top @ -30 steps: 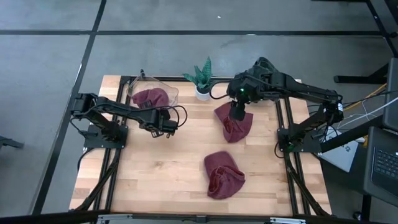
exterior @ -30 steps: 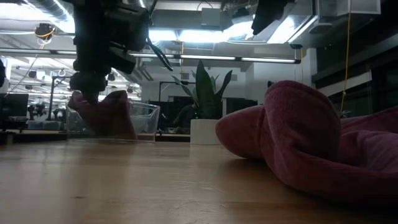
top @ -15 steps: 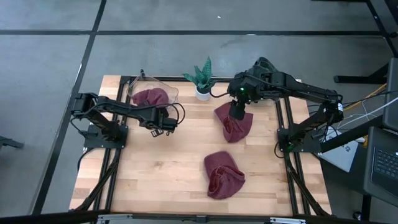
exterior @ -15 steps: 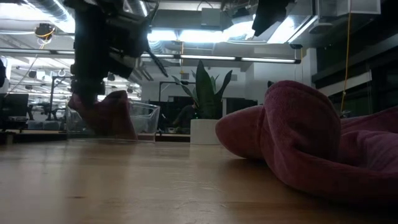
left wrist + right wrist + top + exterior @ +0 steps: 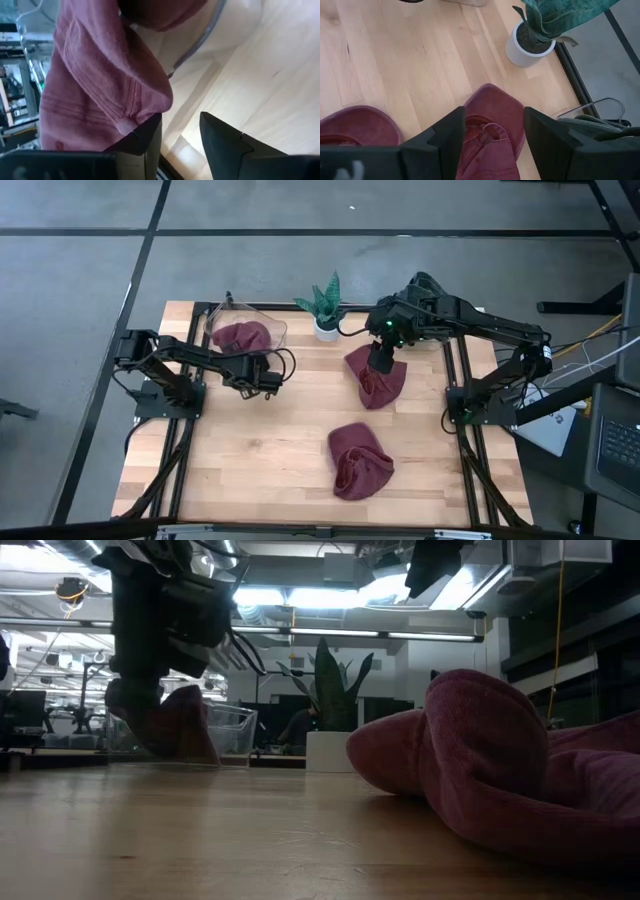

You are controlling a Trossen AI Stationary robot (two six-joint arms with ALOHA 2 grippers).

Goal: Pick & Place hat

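Maroon fabric is what three hats share: one hat (image 5: 242,335) sits in a clear container (image 5: 275,328) at the far left of the wooden worktop (image 5: 250,460), a second hat (image 5: 380,383) lies right of centre under the right arm, and a third hat (image 5: 358,460) lies apart nearer the front edge. A small potted plant (image 5: 325,310) stands at the far edge between the container and the second hat.

From above, the right tool (image 5: 380,363) hovers over the upper edge of the second hat, but the fingers cannot be read there. The right wrist view shows them: spread apart, one on each side of the hat's folded rim (image 5: 487,131), gripping nothing.

The left tool (image 5: 262,377) hovers just in front of the container. Only its wrist view shows the fingers slightly parted and empty, with the container's hat (image 5: 95,95) and clear wall close ahead.

At worktop level the third hat (image 5: 500,770) fills the right foreground, and the container's hat (image 5: 175,725) sits partly clear of the wood beneath the dark arm.
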